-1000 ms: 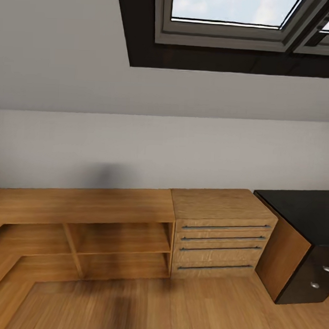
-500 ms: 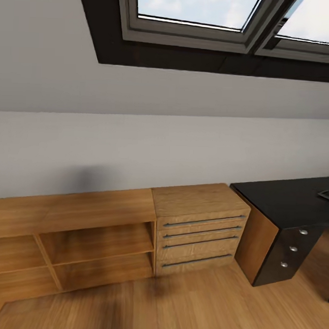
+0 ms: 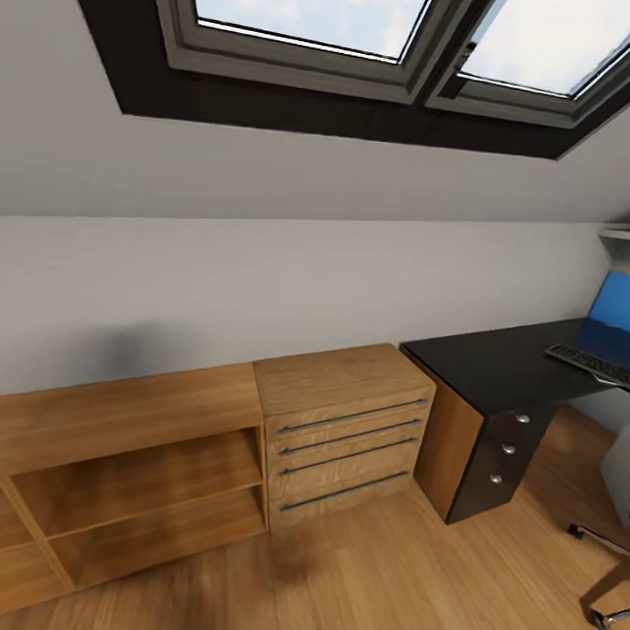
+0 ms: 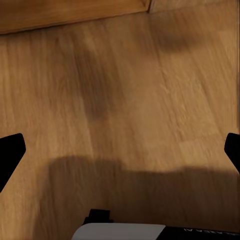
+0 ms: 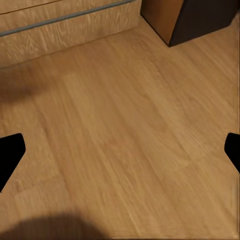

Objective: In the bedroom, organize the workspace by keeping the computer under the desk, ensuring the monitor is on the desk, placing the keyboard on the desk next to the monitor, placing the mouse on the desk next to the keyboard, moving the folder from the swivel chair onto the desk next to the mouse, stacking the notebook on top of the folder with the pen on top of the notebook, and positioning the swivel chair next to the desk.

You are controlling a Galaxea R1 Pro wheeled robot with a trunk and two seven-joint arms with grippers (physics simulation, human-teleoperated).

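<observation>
Desk: long glossy black desk (image 3: pixel 496 364) by the light-wood drawer chest (image 3: pixel 347 426).
Keyboard: slim black keyboard (image 3: pixel 595 363) on the desk; judged light, rigid, best taken by its long edges.
Left gripper (image 4: pixel 120 150): spread, empty.
Right gripper (image 5: pixel 120 150): spread, empty.

No readable text showing anywhere, faint pale lettering sitting on the dark band of the robot's body (image 4: pixel 200 231) in the left wrist view, too blurred to read
</observation>
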